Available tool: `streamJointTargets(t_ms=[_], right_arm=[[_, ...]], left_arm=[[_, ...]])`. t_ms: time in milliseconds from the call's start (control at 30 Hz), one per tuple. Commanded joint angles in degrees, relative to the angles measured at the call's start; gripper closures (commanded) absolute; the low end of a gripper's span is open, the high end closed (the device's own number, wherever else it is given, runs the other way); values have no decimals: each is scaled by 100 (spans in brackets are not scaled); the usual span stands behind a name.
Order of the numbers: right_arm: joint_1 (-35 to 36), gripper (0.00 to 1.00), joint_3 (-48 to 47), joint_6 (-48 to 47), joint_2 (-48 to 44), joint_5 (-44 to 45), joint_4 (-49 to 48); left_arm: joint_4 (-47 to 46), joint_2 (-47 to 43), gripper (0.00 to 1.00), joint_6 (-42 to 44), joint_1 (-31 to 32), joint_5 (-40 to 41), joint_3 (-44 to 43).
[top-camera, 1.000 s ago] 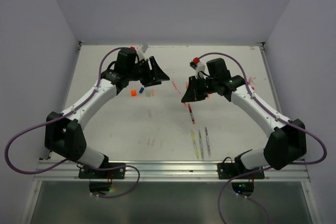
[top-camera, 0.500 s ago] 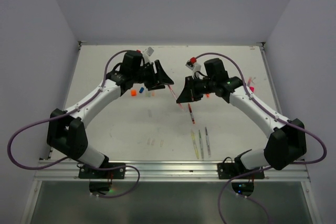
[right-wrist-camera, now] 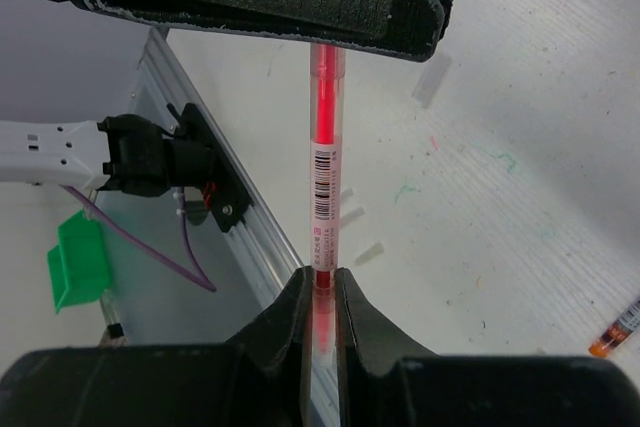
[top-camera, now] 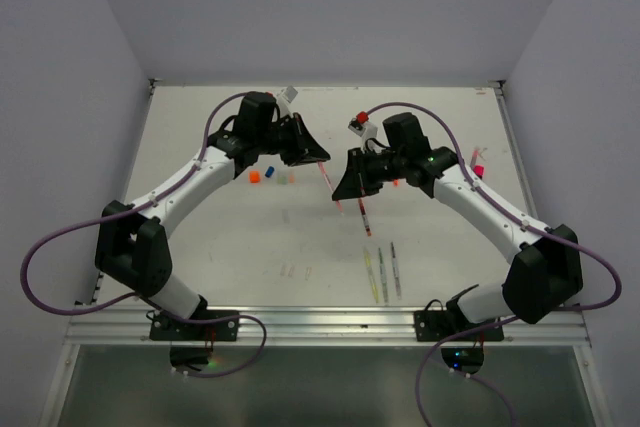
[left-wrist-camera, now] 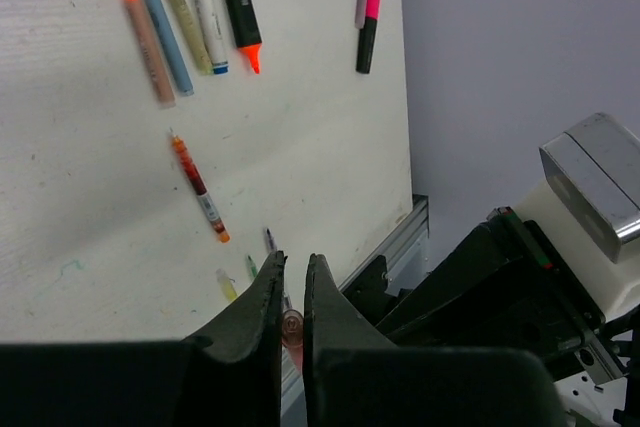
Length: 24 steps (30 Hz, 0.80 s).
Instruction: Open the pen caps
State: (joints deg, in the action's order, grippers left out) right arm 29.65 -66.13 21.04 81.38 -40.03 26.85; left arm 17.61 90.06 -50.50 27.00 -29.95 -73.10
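A slim red pen [right-wrist-camera: 325, 167] with a barcode label hangs in the air between my two grippers over the middle of the table. My right gripper [right-wrist-camera: 320, 277] is shut on its near end. The left gripper [left-wrist-camera: 296, 259] is shut on the other end, where a round pinkish pen cap [left-wrist-camera: 292, 327] shows between the jaws. From above, the left gripper [top-camera: 318, 155] and the right gripper [top-camera: 343, 187] nearly meet, with the pen [top-camera: 330, 179] bridging them. Loose caps, an orange one [top-camera: 255, 176] and a blue one [top-camera: 268, 169], lie on the table left of the grippers.
Several pens lie below the grippers: a red one [top-camera: 362, 217] and thin ones [top-camera: 383, 273] near the front rail. The left wrist view shows an orange pen [left-wrist-camera: 145, 32], a black highlighter [left-wrist-camera: 240, 12] and a pink-capped highlighter [left-wrist-camera: 369, 32]. Grey walls enclose the table.
The left arm has moved slightly right to the pen held by my right gripper, and its jaws, open before, have shut on the pen's far end. The right gripper kept its grip.
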Motion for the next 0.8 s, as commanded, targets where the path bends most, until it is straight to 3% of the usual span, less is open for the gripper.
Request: streamJointTargets(t_ms=[0, 133, 533, 633, 667, 767], right_arm=[[-21, 86, -418, 102, 26, -145, -163], [-3, 71, -866, 58, 360, -75, -119], [216, 71, -1157, -12, 967, 57, -92], [339, 78, -1122, -38, 993, 170, -92], [392, 98, -1122, -56, 993, 215, -40], [629, 100, -1060, -126, 915, 862, 258]], left_arm=[[59, -59, 100, 172, -29, -2, -64], [6, -103, 100, 120, -29, -37, 6], [59, 20, 100, -293, -20, -19, -327], [15, 47, 100, -513, -20, -98, -345], [58, 73, 100, -557, -20, -90, -380], [673, 274, 100, -549, -46, 269, -687]])
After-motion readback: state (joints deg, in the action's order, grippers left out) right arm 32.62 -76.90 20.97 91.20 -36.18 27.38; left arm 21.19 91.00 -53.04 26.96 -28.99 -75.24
